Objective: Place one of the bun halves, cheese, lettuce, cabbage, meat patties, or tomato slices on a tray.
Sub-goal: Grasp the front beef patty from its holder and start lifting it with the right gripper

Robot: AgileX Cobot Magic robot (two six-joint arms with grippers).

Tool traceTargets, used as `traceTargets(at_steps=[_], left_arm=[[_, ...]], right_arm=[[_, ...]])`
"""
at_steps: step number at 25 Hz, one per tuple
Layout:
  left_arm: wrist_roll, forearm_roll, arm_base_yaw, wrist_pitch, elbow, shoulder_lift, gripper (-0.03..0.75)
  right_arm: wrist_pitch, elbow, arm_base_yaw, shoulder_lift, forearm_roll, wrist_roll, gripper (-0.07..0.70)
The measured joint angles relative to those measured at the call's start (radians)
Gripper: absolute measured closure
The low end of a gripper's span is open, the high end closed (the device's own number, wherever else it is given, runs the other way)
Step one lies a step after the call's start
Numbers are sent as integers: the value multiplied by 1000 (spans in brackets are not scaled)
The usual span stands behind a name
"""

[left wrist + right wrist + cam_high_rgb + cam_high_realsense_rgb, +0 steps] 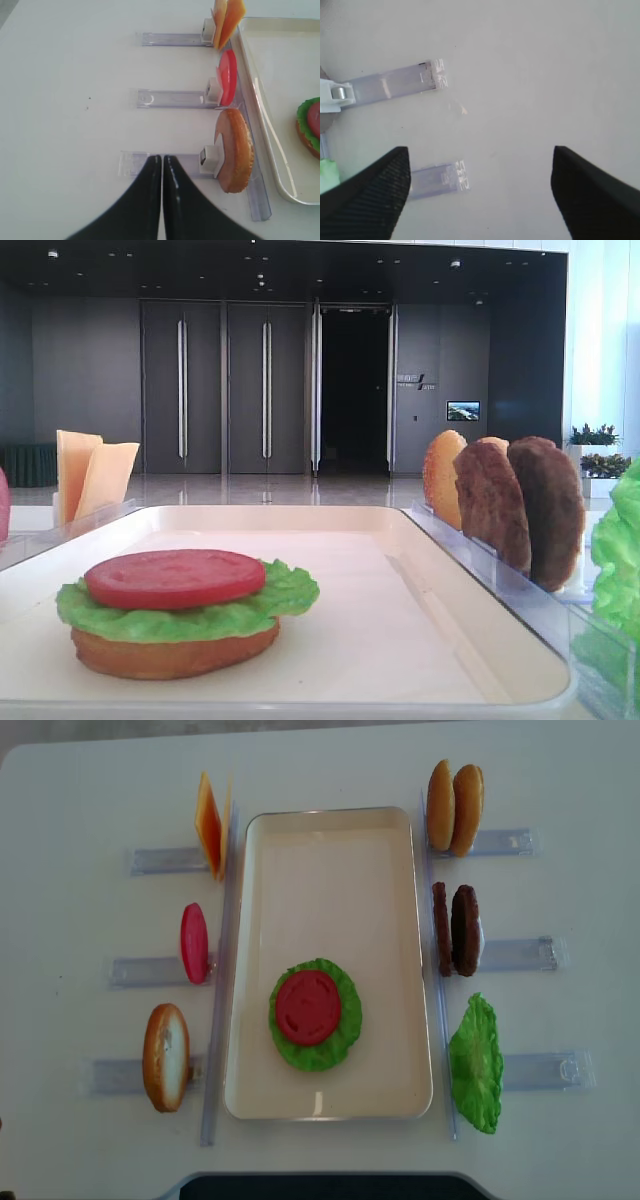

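A bun half, lettuce (315, 1050) and tomato slice (308, 1007) sit stacked on the tray (330, 845). Between picks: right hand (480, 195) spread empty, left hand (162, 200) pressed together. Next probably cheese (210, 825) or a meat patty (465, 930).

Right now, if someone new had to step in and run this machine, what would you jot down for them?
Left gripper: fingers shut, holding nothing, above the table beside the bun half standing in its holder.
Right gripper: fingers wide open, empty, over bare table near two clear holders.
On the tray: a bun bottom, lettuce on it, a tomato slice on top.
Still in holders: cheese, another tomato slice, three bun halves, two meat patties, a lettuce leaf.
Left to do: nothing is held; the next piece has yet to be picked.
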Motion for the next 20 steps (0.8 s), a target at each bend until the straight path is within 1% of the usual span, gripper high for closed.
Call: traceTargets(at_steps=[5,10,12,15,16,18,20], left_arm=[[0,0,0,0,0,0,715],[0,0,0,0,0,0,715],[0,0,0,0,0,0,715],[0,0,0,0,0,0,715],[0,0,0,0,0,0,715],[0,0,0,0,0,0,715],[0,0,0,0,0,0,715]], right_arm=[[-2,-75,0,91,0,7,55],[0,-135,0,130,-2,3,55],[11,-166,0,148,-9,-3,55],[51,-204,1,182,-11,-18,55],[55,-209,4,188,-11,-19,55],[63,-213,30,193,-11,-20,55],[62,-215,76,193,-11,-8,55]])
